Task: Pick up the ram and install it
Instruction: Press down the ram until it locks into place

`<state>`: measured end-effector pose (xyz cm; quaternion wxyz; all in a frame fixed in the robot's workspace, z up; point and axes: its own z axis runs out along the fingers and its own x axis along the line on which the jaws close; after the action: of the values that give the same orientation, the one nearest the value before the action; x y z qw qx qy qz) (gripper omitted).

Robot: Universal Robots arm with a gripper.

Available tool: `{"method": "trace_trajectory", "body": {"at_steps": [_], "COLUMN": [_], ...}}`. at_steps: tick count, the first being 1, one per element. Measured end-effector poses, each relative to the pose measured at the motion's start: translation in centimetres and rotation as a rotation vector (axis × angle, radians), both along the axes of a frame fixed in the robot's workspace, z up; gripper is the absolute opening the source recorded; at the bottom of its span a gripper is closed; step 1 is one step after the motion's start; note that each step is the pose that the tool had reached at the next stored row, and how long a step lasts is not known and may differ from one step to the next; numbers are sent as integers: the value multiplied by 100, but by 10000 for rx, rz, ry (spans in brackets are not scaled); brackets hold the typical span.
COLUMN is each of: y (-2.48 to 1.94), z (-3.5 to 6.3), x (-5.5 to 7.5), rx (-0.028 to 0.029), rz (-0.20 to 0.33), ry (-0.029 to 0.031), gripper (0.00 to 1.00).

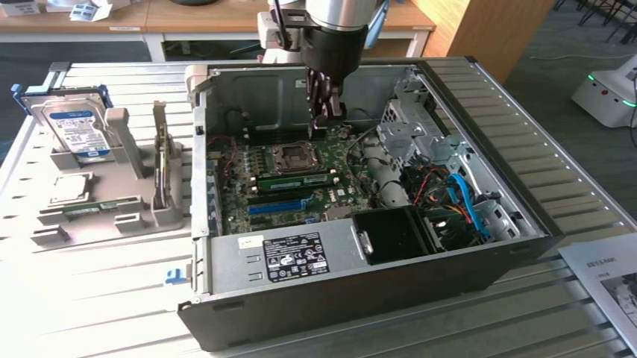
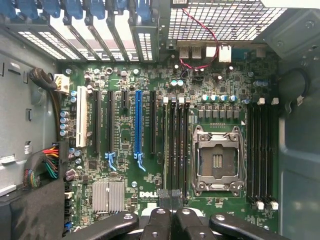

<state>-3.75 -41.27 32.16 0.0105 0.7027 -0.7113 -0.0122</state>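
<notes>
A ram (image 1: 294, 181), a green stick with a white label, stands on edge in a slot on the motherboard (image 1: 339, 198) beside the CPU socket (image 1: 295, 155). My gripper (image 1: 327, 119) hangs inside the open computer case (image 1: 348, 261), above and behind that stick, apart from it. In the wrist view my gripper (image 2: 172, 196) is shut with nothing visible between its fingers (image 2: 161, 220). It sits over the end of the black memory slots (image 2: 175, 145), next to the CPU socket (image 2: 216, 160). A second green stick (image 1: 98, 207) lies in the grey holder (image 1: 169, 201) at the exterior view's left.
A silver hard drive (image 1: 77, 128) with a blue-white label stands in the holder, and a board (image 1: 159, 149) stands on edge beside it. A long blue slot (image 2: 138, 125) runs along the motherboard. Drive cages and blue cables (image 1: 463, 198) crowd the case's right side. Paper (image 1: 612, 280) lies at the right.
</notes>
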Motion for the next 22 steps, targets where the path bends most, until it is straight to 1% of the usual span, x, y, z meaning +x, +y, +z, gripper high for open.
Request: {"method": "trace_trajectory", "body": {"at_steps": [4,14,22], "y": [0,0,0], "z": [1,0,0], "x": [37,203,291], "rx": [-1,0,0], "rz": [-1,0,-1], "ry": [1,0,0], "gripper": [10,10,10]}}
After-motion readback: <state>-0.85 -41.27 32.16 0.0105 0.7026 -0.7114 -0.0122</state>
